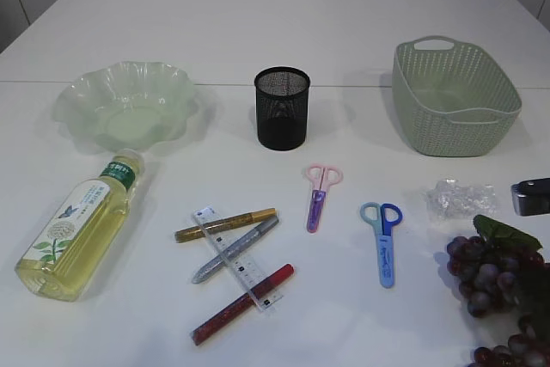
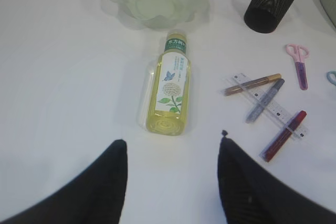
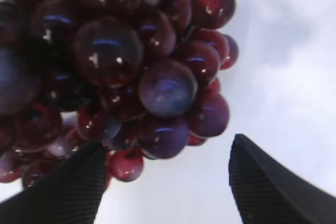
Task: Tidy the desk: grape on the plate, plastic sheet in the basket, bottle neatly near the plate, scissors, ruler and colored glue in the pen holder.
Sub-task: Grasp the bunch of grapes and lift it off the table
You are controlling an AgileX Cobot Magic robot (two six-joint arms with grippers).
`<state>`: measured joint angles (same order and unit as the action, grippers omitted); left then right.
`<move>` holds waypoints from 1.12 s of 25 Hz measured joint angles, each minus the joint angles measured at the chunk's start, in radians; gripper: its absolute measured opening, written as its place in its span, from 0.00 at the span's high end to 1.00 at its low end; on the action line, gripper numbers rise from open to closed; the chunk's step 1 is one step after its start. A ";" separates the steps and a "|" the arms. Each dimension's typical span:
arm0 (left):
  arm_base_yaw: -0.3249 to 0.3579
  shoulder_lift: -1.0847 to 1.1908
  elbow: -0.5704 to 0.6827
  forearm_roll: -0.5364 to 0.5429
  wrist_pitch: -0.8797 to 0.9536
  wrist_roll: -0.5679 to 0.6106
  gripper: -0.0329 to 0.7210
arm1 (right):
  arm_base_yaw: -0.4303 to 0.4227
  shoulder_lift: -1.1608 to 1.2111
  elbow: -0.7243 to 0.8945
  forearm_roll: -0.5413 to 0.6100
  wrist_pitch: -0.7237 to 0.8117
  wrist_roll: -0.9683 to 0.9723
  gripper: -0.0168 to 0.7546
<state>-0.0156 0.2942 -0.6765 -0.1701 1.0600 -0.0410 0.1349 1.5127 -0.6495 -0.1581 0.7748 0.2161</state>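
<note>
At the near right of the counter (image 1: 344, 32), the right claw (image 3: 168, 182), spread wide, hovers just beside the grape bunch (image 3: 121, 72). Gripping it seems the step in hand; next it probably closes on the bunch.

Dark red-purple grape (image 3: 131, 72), black mesh pen holder (image 1: 281, 107), possibly pale green plate (image 1: 125, 105)

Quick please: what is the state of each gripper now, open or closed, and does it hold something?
Left gripper: open, holding nothing, above the table near the bottle.
Right gripper: open, holding nothing, right at the grape bunch.
</note>
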 joint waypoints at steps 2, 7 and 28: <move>0.000 0.000 0.000 0.000 0.000 0.000 0.42 | 0.000 0.000 0.000 -0.030 -0.007 0.009 0.25; 0.000 0.000 0.000 0.000 0.000 0.000 0.42 | 0.000 0.000 0.000 -0.021 -0.048 0.020 0.25; 0.000 0.000 0.000 -0.012 0.000 0.000 0.42 | 0.000 0.083 -0.001 0.026 -0.133 0.040 0.25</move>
<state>-0.0156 0.2942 -0.6765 -0.1822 1.0600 -0.0410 0.1349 1.5953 -0.6509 -0.1324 0.6415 0.2556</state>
